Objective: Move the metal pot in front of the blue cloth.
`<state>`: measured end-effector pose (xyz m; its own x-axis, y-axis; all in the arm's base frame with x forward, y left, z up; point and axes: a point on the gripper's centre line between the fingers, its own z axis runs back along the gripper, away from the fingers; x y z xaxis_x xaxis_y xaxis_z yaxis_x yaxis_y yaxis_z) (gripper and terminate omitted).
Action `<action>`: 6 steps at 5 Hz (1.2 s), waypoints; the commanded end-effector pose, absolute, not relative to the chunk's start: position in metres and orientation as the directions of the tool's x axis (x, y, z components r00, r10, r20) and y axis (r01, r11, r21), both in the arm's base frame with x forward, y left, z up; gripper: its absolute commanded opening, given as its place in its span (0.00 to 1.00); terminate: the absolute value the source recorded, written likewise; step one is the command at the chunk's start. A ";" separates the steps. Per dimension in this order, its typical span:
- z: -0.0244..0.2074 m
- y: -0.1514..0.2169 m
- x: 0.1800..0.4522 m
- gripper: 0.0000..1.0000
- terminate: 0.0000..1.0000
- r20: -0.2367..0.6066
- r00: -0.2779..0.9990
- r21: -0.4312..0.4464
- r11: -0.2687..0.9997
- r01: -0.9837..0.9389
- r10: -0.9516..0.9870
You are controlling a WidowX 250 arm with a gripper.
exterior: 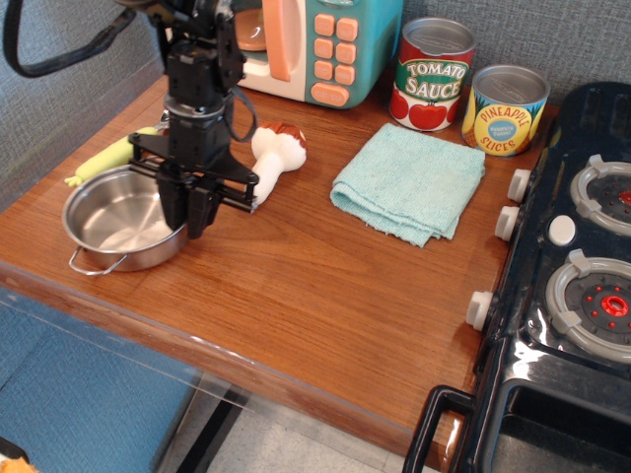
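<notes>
The metal pot is a shallow shiny pan with wire loop handles, standing on the wooden counter at the left. My gripper points straight down over the pot's right rim. Its two black fingers are drawn close together, one inside the pot and one outside, pinching the rim. The blue cloth lies folded flat to the right, well apart from the pot, in front of the two cans.
A toy mushroom lies just right of the gripper. A spoon with a yellow-green handle lies behind the pot. A toy microwave, a tomato sauce can and a pineapple can line the back. A toy stove stands at the right.
</notes>
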<state>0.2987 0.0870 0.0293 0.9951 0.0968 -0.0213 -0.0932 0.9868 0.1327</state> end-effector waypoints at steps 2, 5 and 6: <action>0.093 0.021 0.304 0.00 0.00 0.091 0.993 0.167 0.982 -0.091 0.076; 0.067 -0.051 0.287 0.00 0.00 -0.004 0.999 0.096 0.994 0.044 -0.044; 0.055 -0.063 0.285 0.00 0.00 -0.043 0.994 0.068 0.992 0.106 -0.103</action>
<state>0.2841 -0.0602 0.0424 0.9922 -0.0912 -0.0849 0.0971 0.9929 0.0688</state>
